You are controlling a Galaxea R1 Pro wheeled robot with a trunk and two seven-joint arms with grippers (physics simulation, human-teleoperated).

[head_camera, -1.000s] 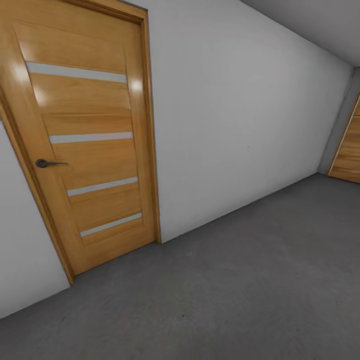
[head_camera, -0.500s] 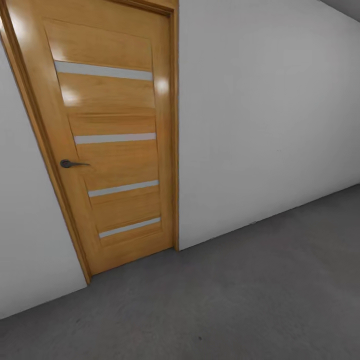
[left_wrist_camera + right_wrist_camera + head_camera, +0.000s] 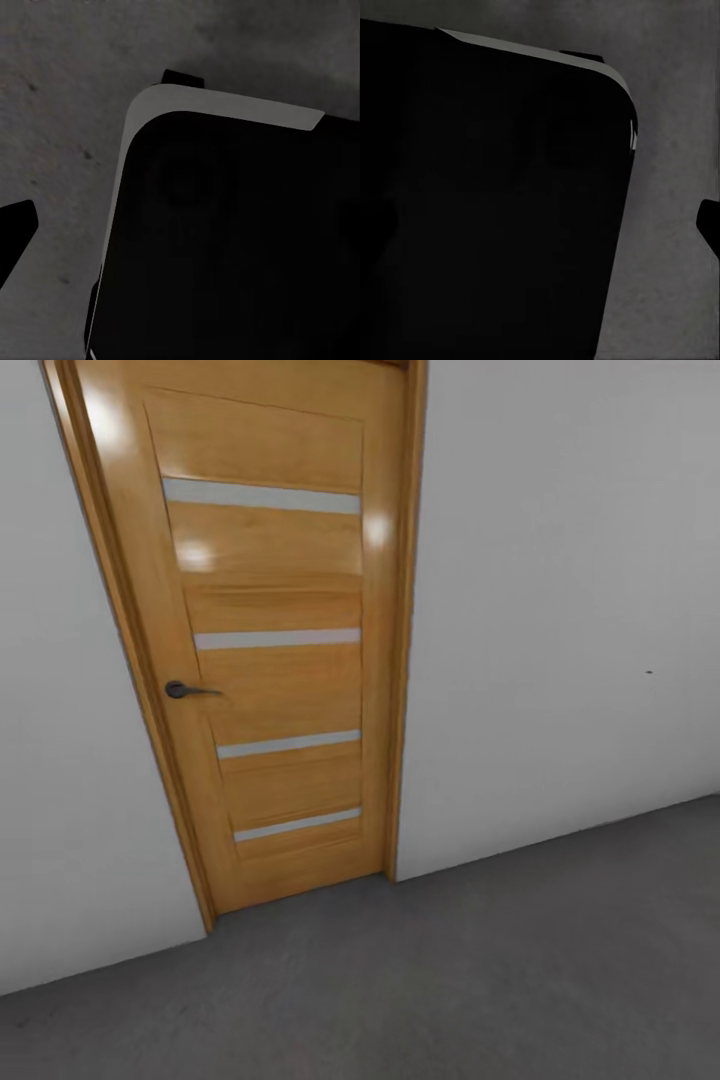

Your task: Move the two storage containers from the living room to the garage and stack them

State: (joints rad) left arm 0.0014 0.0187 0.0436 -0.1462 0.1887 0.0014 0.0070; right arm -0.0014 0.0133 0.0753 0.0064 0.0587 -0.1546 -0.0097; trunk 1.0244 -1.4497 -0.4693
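Observation:
The two storage containers are out of view, and so is the living room. The head view looks at a pale grey wall (image 3: 560, 610) and the dark grey mottled floor (image 3: 470, 980), as in the garage. In the left wrist view, one dark fingertip (image 3: 15, 234) juts in at the picture's edge over the floor (image 3: 60, 112). The right wrist view likewise has a dark fingertip (image 3: 709, 223) at its edge. From these frames I cannot tell how either gripper's jaws stand.
A closed orange-brown wooden door (image 3: 270, 650) with pale horizontal strips and a dark lever handle (image 3: 182, 689) is set in the wall ahead. A large black rounded body of the robot (image 3: 232, 247) (image 3: 487, 202) hangs over the floor in both wrist views.
The head camera has turned, so the door has slid to the right in the picture and looks more upright. The second door at the far right has left the view.

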